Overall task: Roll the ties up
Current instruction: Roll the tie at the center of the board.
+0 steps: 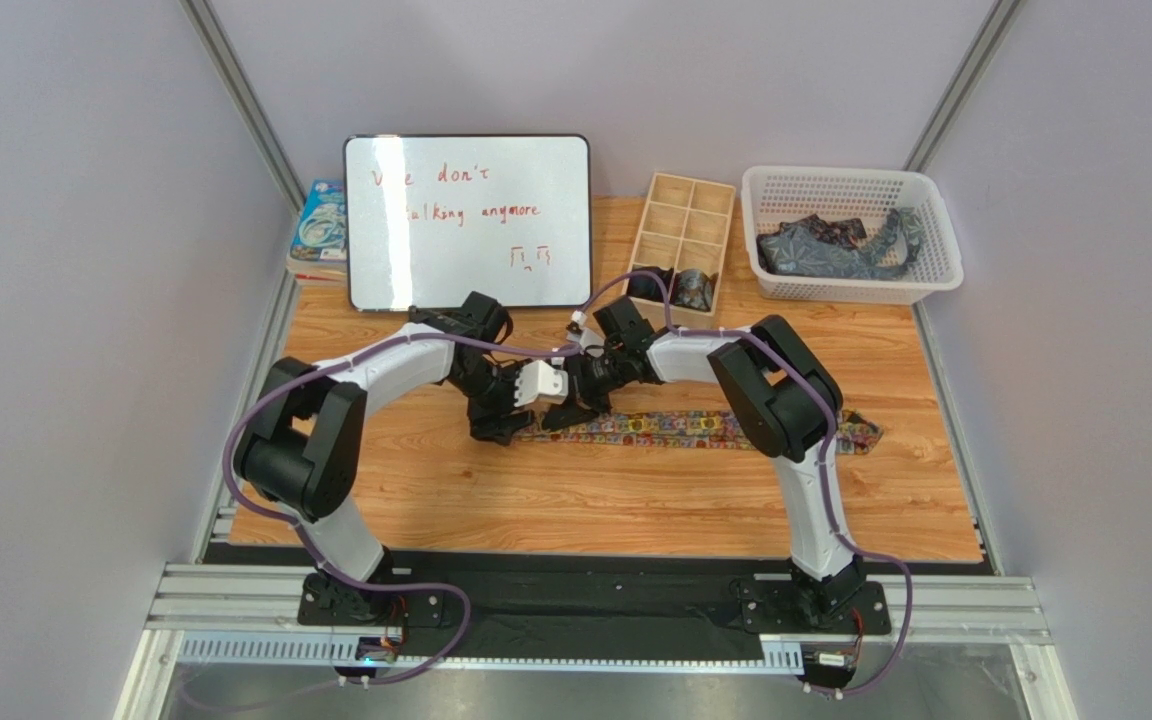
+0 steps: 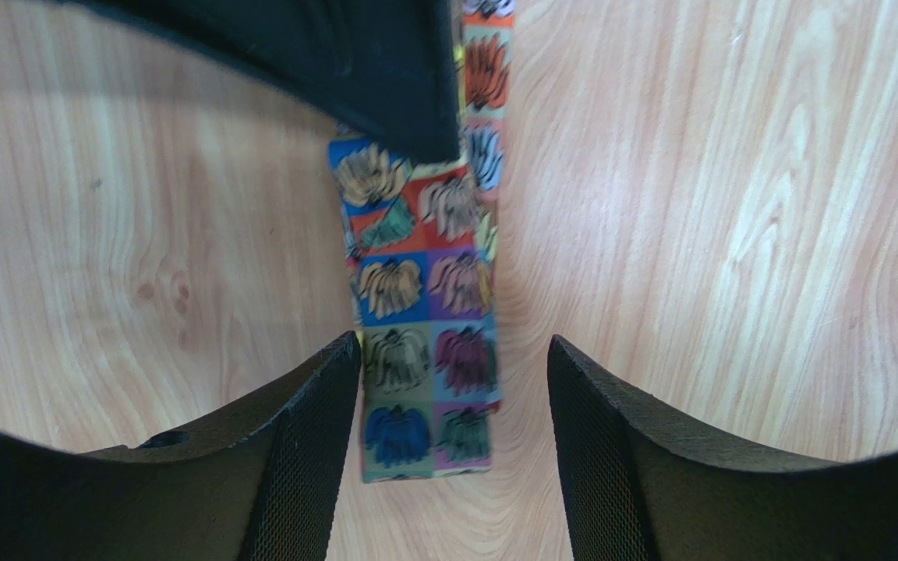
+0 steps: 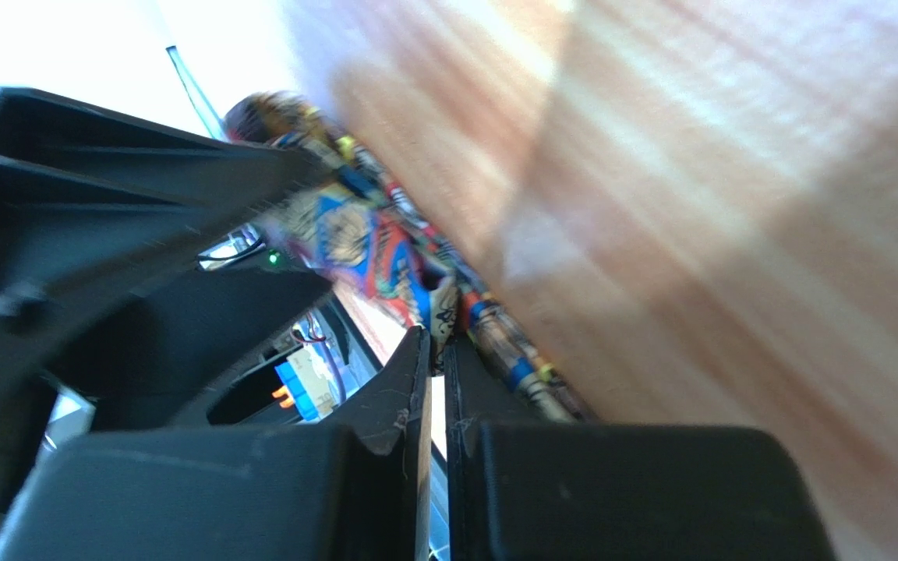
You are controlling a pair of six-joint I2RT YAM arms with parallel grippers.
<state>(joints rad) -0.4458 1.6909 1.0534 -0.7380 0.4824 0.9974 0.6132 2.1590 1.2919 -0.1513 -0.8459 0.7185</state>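
A multicoloured tie lies flat across the wooden table, running left to right. Its narrow end, printed with small coloured squares, sits between the fingers of my left gripper, which hangs open just above it. My right gripper is shut, with the tie's edge pinched at its fingertips and a fold of fabric raised off the table. The two grippers meet at the tie's left end, the left gripper close beside the right gripper. Dark ties lie heaped in a white basket.
A wooden divided box stands at the back with a dark rolled tie in a near compartment. A whiteboard leans at the back left, with a book beside it. Grey walls close in both sides.
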